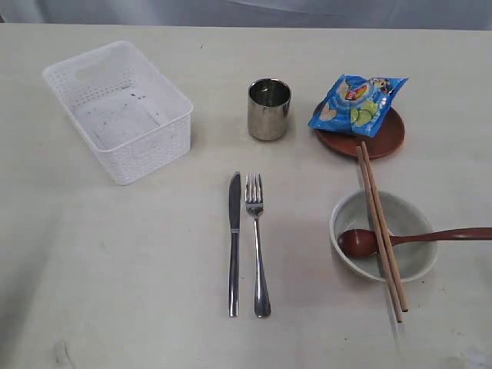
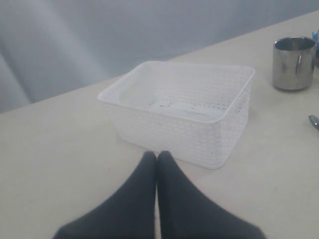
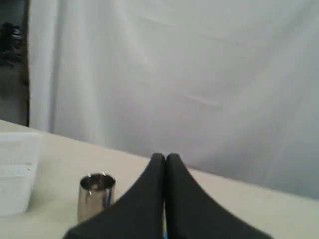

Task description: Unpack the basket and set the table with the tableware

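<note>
A pale cream matte desk [image 1: 115,307] was seen, backed by a grey-white curtain [image 3: 199,74]. At the left, one white lattice basket [image 1: 150,157] was stood on the desk, its floor dotted with dark specks. Near the middle, one steel cup [image 1: 269,110] was set upright; nearer the camera, one knife [image 1: 234,246] and one fork [image 1: 257,246] were laid side by side. At the right, one blue snack bag [image 1: 357,104] was laid on one reddish-brown plate [image 1: 384,142]. Two chopsticks [image 1: 380,231] were laid across one off-white bowl [image 1: 419,261], their far tips at the plate's rim. One wooden spoon [image 1: 430,237] was rested in the bowl, its handle out over the right rim.

Neither claw was shown in the exterior view. In the left wrist view the left claw [image 2: 157,157] was seen pressed closed on nothing, near the basket. In the right wrist view the right claw [image 3: 165,158] was likewise closed with nothing gripped, the cup beyond it.
</note>
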